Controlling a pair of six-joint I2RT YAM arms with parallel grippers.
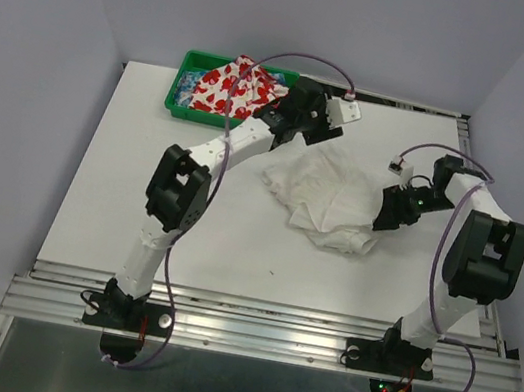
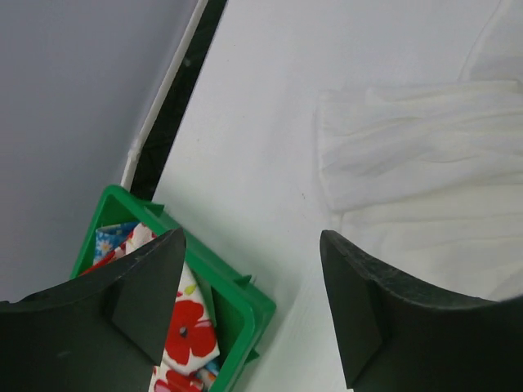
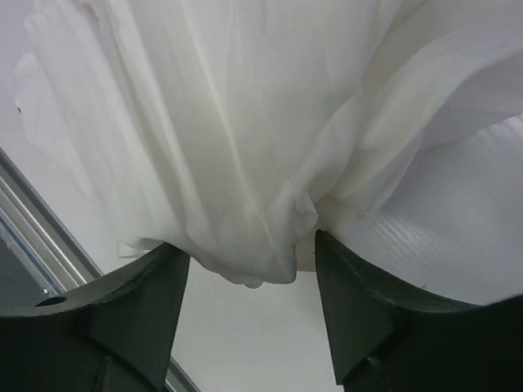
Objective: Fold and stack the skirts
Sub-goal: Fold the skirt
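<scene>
Twice found jaws parted: nearest, at right gripper (image 3: 249, 261), either side of a bunched fold of white skirt (image 1: 328, 198) lying mid-table (image 1: 184, 233); farther, at left gripper (image 2: 252, 245), over bare surface; spotted poppy skirt (image 1: 231, 84) heaped in green tray (image 1: 179, 100) at far edge

Soft light is falling from above, casting faint shadows. The white skirt (image 3: 204, 122) is washing out, and fingers (image 3: 131, 327) at 6 o'clock are blurring.

2 skirts: 1 plain white skirt (image 1: 327, 202) & 1 red-poppy skirt (image 1: 230, 87). 1 green tray (image 1: 181, 92), 1 blue-print cloth (image 2: 110, 238), 1 table (image 1: 104, 199). 2 robot arms: L arm (image 1: 181, 192), R arm (image 1: 480, 255).
</scene>
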